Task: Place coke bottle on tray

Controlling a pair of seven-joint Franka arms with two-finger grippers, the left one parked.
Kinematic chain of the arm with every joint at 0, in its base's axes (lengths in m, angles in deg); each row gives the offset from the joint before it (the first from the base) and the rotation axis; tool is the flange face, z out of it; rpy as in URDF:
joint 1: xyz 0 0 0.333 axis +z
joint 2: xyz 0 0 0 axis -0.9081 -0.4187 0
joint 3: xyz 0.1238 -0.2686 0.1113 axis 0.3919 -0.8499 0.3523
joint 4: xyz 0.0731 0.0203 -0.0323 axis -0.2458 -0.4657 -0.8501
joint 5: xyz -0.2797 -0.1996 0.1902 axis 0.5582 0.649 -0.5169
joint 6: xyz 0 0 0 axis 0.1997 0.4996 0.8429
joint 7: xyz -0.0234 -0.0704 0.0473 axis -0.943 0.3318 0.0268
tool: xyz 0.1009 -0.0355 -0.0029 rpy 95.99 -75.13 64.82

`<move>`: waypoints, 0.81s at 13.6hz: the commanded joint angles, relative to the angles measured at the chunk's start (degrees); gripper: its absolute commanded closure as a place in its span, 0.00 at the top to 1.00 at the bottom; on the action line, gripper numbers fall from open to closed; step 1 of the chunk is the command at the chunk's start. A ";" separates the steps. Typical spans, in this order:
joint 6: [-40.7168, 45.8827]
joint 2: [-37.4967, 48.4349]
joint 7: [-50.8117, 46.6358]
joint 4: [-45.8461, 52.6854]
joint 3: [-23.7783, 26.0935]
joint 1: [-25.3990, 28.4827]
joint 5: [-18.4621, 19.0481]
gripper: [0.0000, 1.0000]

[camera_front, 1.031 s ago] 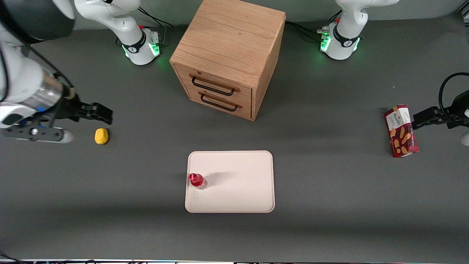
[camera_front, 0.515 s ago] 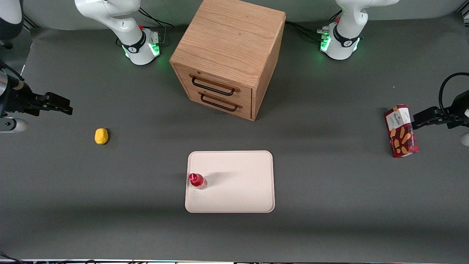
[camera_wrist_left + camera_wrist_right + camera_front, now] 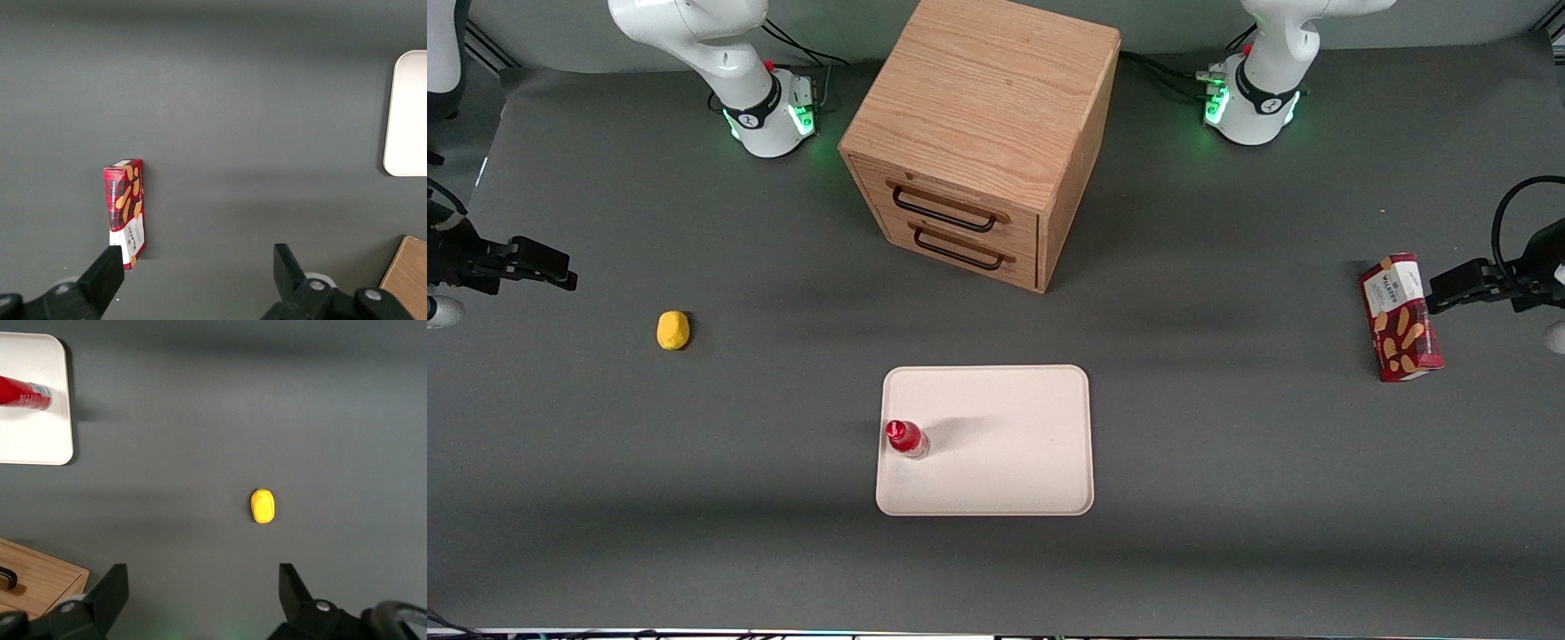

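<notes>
The coke bottle (image 3: pixel 906 438), with red cap and red label, stands upright on the cream-white tray (image 3: pixel 1005 462), close to the rim on the working arm's side. It also shows in the right wrist view (image 3: pixel 23 393) on the tray (image 3: pixel 37 437). My gripper (image 3: pixel 560 267) is open and empty, high above the table at the working arm's end, away from the tray. In the right wrist view the gripper (image 3: pixel 203 583) has its two fingers wide apart with nothing between them.
A yellow lump (image 3: pixel 673 330) lies on the grey table between my gripper and the tray, and shows in the right wrist view (image 3: pixel 263 505). A wooden two-drawer cabinet (image 3: pixel 983 133) stands farther back. A red snack box (image 3: pixel 1400 317) lies toward the parked arm's end.
My gripper has drawn back from above the yellow lump toward the working arm's end of the table. The bottle and tray have not moved.
</notes>
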 commanded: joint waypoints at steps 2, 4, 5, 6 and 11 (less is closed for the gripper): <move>-2.65 1.72 0.08 -1.24 1.47 -1.25 -0.62 1.00; -2.67 1.89 0.08 -1.15 1.47 -2.39 -2.90 1.00; -2.49 1.98 0.08 -1.15 1.47 -2.57 -3.43 1.00; -2.40 1.98 0.08 -1.15 1.47 -2.57 -3.44 1.00; -2.05 2.16 0.08 -1.15 1.47 -2.22 -3.35 1.00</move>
